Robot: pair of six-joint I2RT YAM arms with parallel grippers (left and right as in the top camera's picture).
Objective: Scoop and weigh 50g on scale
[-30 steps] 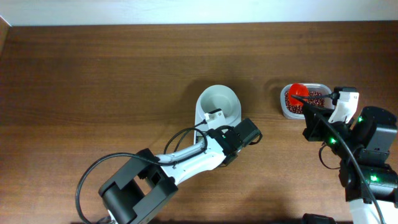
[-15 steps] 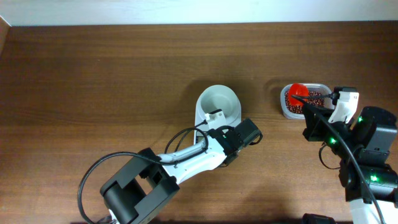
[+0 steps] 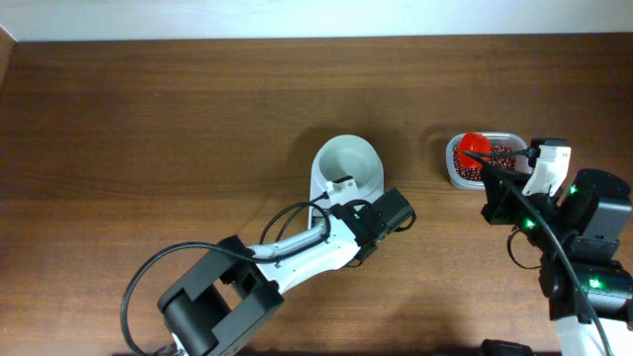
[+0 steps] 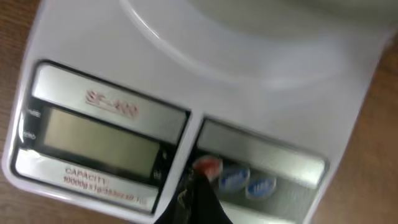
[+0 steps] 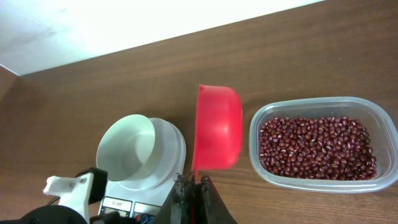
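The white scale (image 3: 345,170) stands mid-table with an empty round white bowl (image 3: 348,158) on top. My left gripper (image 3: 341,188) is shut and sits at the scale's front panel. In the left wrist view its dark tip (image 4: 198,179) touches the panel at the red button (image 4: 209,165), beside the grey display (image 4: 99,140). My right gripper (image 3: 494,180) is shut on the handle of a red scoop (image 3: 474,145), which hangs over the left end of the clear tub of red beans (image 3: 499,158). The right wrist view shows the scoop (image 5: 217,127) between bowl (image 5: 130,149) and tub (image 5: 317,146).
Two blue buttons (image 4: 247,182) lie right of the red one. The left arm (image 3: 287,257) stretches from the front left up to the scale, with a cable loop. The right arm's base (image 3: 584,247) fills the front right corner. The table's far edge meets a white wall (image 3: 297,15).
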